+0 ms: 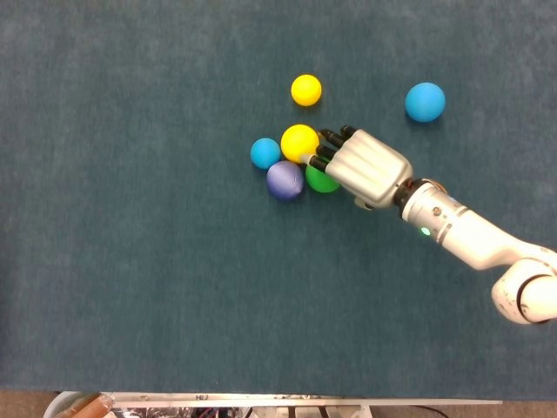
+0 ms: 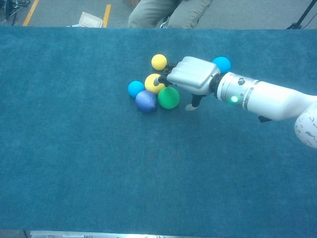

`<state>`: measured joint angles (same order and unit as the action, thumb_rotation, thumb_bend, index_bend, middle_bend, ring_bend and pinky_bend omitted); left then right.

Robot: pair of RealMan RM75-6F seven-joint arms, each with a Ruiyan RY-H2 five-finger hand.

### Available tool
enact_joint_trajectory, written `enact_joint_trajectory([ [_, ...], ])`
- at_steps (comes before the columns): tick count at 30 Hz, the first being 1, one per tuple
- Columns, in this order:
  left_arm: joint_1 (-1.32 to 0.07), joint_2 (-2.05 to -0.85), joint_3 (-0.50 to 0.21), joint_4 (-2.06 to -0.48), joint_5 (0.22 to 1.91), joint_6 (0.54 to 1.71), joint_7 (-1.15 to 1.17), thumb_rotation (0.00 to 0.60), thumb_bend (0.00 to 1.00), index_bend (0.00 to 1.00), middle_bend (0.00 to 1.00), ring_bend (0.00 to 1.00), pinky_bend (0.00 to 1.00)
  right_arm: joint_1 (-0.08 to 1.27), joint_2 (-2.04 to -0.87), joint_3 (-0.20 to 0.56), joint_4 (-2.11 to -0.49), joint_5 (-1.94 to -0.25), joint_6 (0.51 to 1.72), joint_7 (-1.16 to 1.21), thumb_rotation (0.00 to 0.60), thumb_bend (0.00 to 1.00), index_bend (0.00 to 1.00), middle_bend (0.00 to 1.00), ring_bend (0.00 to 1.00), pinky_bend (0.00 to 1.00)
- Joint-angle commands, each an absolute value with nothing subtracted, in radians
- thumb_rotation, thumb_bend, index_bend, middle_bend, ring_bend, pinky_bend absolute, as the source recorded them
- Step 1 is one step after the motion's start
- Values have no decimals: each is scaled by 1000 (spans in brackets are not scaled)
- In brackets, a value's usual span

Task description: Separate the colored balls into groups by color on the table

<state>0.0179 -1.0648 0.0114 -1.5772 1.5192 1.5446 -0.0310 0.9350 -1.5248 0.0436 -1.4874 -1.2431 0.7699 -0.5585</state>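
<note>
Covering table: teal cloth (image 1: 130, 287) | floor: yellow lines (image 2: 107, 14) | robot hand (image 1: 364, 167): over green ball (image 2: 169, 97), grip unclear

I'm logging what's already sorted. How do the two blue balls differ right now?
The larger blue ball lies alone at the far right, touching nothing; the smaller blue ball sits in the central cluster against the purple ball. The larger is farther from the robot. Both are similar light blue.
</note>
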Motion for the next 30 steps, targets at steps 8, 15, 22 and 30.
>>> enact_joint_trajectory([
  [8, 20, -1065, 11, -1579, 1524, 1548, -31, 600, 324, 208, 248, 246, 211, 925, -1515, 24, -1497, -1250, 772, -562, 600, 113, 202, 324, 137, 293],
  [15, 25, -1064, 9, -1572, 1513, 1549, -39, 600, 325, 208, 248, 246, 210, 862, -1382, -30, -1630, -1347, 858, -523, 600, 113, 202, 340, 137, 293],
  [22, 12, -1071, 8, -1577, 1524, 1535, -30, 600, 324, 208, 248, 246, 210, 845, -1351, -18, -1647, -1376, 880, -497, 600, 113, 202, 341, 137, 293],
  [30, 28, -1063, 11, -1583, 1519, 1552, -29, 600, 325, 208, 247, 246, 210, 874, -1429, 2, -1570, -1324, 806, -521, 600, 113, 202, 341, 137, 293],
])
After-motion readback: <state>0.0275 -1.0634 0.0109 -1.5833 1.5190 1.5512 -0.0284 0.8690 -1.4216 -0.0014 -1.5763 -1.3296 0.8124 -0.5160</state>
